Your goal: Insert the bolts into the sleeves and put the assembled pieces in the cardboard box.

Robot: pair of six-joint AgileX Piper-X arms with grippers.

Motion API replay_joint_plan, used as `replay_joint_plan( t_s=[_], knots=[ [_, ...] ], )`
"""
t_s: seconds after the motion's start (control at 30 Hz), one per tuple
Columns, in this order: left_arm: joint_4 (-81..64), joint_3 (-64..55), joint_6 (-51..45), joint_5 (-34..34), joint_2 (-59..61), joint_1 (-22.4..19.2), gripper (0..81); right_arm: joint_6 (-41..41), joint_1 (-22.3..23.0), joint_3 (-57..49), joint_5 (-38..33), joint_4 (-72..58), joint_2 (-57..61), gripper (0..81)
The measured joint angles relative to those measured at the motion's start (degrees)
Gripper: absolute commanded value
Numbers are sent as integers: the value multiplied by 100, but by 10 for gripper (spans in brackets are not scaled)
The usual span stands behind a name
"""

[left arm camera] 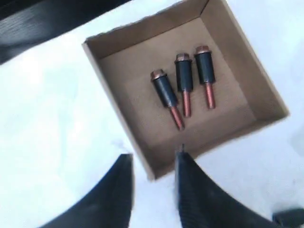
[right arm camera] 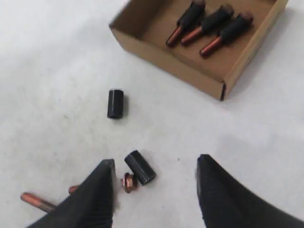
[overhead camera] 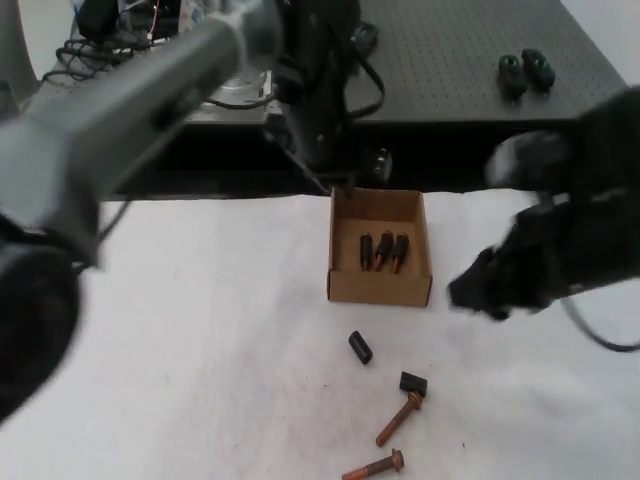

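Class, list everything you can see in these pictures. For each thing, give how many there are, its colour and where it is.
cardboard box: 1, brown, open-topped, at the back edge of the cloth
assembled pieces: 3, black sleeves on copper bolts, side by side inside the box
loose sleeves: 2, black, on the cloth on the camera's side of the box
loose bolts: 2, copper, on the cloth nearer the camera; one bolt's head lies beside a sleeve
cloth: 1, white, covering the bench
perforated board: 1, black, behind the cloth
small objects: 2, dark, on the board at far right
cables: several, black, far left
left pincer: 1, black, open, over the box's edge
right pincer: 1, black, open, above a loose sleeve and bolt
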Motion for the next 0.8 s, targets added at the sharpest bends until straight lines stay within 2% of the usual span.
replay_joint_plan(
  t_s=[0.1, 0.23, 0.3, 0.5, 0.63, 0.8],
  knots=[
    [-334, 905, -39, -10, -644, 0, 223, -251, 606, -465, 270, 419, 1167, 340],
    [-841, 2701, -39, -9, -1590, 0, 223, -639, 913, -1022, 908, 825, 1663, 340],
    [-868, 3077, -39, -9, -1824, 0, 223, -777, 1075, -1163, 1074, 909, 1909, 340],
    [-890, 3661, -39, 66, -2161, 0, 223, -955, 1407, -1269, 1490, 966, 2366, 340],
    [-878, 3756, -39, 236, -2229, 0, 223, -1021, 1466, -1269, 1820, 998, 2521, 336],
    [-878, 3828, -13, 531, -2230, 0, 223, -1022, 1466, -1269, 2249, 995, 2544, 225]
  ],
)
